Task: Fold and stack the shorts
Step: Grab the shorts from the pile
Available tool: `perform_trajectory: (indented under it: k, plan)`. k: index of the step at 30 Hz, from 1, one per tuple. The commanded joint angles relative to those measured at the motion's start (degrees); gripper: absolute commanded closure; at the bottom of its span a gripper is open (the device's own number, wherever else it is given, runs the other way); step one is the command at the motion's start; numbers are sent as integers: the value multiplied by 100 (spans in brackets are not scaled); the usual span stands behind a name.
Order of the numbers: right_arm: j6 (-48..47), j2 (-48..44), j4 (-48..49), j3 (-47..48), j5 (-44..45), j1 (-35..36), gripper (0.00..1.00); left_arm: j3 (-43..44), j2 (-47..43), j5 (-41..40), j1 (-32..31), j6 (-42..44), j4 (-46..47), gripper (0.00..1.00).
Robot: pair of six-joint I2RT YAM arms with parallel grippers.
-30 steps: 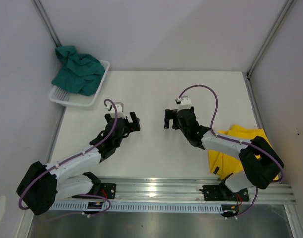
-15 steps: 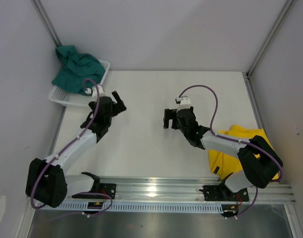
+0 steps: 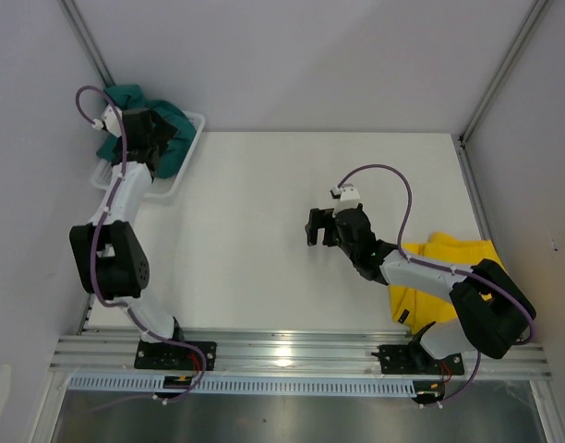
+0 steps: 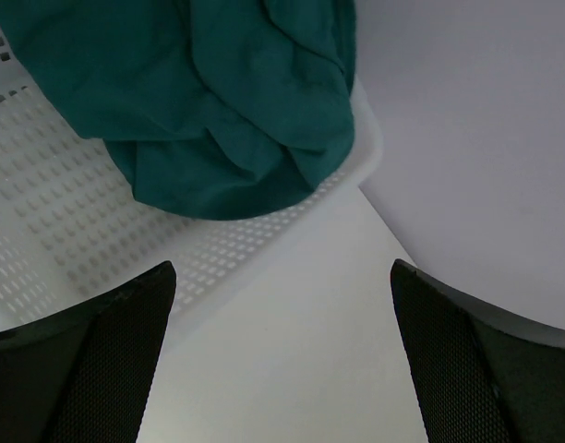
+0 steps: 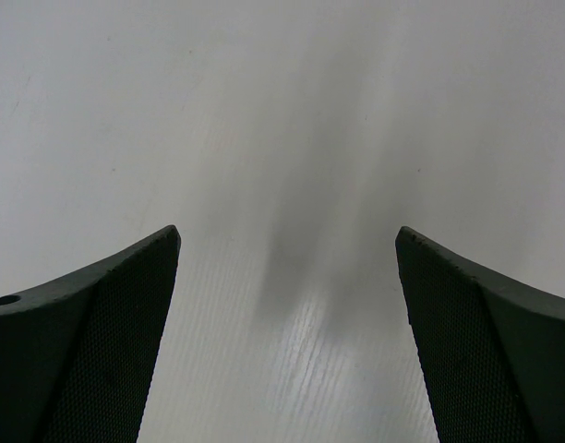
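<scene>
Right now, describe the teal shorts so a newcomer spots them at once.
Look to the table's far-left corner, where a white mesh basket sits. The teal shorts lie crumpled in it. They are the only dark green cloth; the yellow shorts lie at the near-right edge.

**My left gripper (image 3: 151, 138) swung to the basket (image 3: 186, 161).**
Earlier well short of it, now above the teal shorts (image 4: 246, 111) inside.
</scene>
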Motion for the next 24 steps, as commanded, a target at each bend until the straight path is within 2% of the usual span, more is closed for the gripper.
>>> perform_trajectory:
  k: [1,6,12,16,18,20,21,24]
  plan:
    - [96,-160,327,-22,-43,-91,0,861,821,74,260,-393,-451,1]
    - [158,-204,353,-66,-192,-205,0,1716,1870,163,428,-763,-654,1]
    - [272,-187,397,-110,-412,-364,1,2278,2819,-31,454,-1245,-434,1]
    - [299,-151,414,-110,-465,-416,1,2718,3469,293,542,-1782,-434,1]
    - [281,-178,397,-110,-483,-434,1,2658,3655,355,594,-2029,-67,3]
    - [281,-187,397,-119,-457,-434,0,2753,3786,382,630,-2064,346,15]
    - [281,-178,414,-127,-448,-451,1,2797,3909,382,647,-2073,418,35]
    - [264,-143,397,-110,-474,-469,1,3123,4164,478,691,-2029,681,68]
